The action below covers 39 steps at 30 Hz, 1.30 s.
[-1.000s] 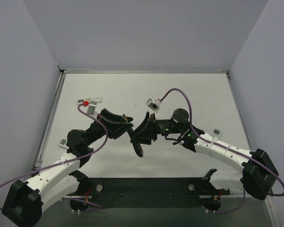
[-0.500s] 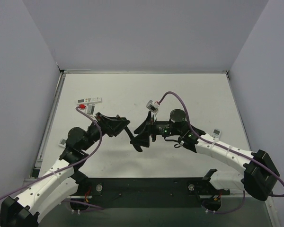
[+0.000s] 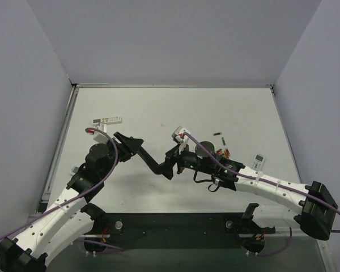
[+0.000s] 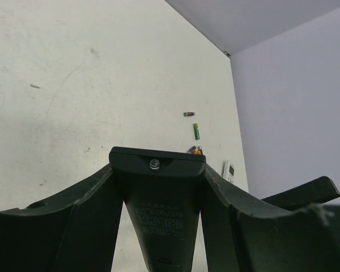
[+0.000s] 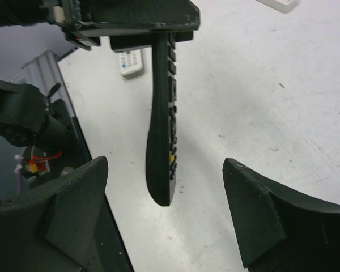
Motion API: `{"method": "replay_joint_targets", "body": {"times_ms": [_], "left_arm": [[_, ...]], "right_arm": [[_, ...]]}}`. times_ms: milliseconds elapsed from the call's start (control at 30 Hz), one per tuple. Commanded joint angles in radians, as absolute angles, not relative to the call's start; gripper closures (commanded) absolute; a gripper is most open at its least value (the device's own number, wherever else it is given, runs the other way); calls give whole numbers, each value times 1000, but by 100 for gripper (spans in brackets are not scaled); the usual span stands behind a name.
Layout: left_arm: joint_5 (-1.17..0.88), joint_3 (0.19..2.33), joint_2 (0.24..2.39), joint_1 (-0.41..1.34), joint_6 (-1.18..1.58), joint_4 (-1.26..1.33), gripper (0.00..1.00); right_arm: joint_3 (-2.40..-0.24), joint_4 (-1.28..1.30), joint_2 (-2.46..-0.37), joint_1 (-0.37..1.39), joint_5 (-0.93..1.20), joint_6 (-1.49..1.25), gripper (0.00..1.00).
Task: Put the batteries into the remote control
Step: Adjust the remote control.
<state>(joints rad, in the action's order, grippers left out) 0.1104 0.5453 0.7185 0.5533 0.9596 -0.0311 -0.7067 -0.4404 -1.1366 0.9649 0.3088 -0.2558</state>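
The left gripper (image 3: 130,145) clamps 1 end of the black remote control (image 3: 153,162), holding it above the middle of the table (image 3: 158,107). The right gripper (image 5: 164,170) stands wide open, its 2 fingers (image 5: 73,192) flanking the remote's free end without touching. The batteries (image 3: 222,141) lie loose toward the table's right edge, near a small white remote (image 3: 259,161).

A long white remote (image 3: 106,120) lies flat toward the back left of the white counter (image 3: 175,105), close to its left edge. A small, short white remote (image 3: 259,161) sits far over on the right side, well apart from the long one. The counter's surface shows faint scuffs and specks. Plain pale walls (image 3: 175,39) rise on three sides.
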Motion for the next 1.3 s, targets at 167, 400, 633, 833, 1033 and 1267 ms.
{"method": "replay_joint_targets", "body": {"times_ms": [167,400,633,833,1033,1267], "left_arm": [[281,617,713,548,1072,-126,100],[290,620,713,546,1089,-129,100],[272,611,700,546,1085,-140,100],[187,563,655,545,1025,-50,66],[103,509,534,540,898,63,18],[-24,374,376,537,879,244,12]], "right_arm": [[-764,-485,-1298,1038,146,-190,25],[-801,-509,-1380,1055,166,-195,32],[-787,-540,-1368,1054,201,-215,74],[-764,-552,-1321,1049,218,-253,100],[-704,-613,-1236,968,342,-369,100],[-650,-810,-1200,819,654,-606,100]]}}
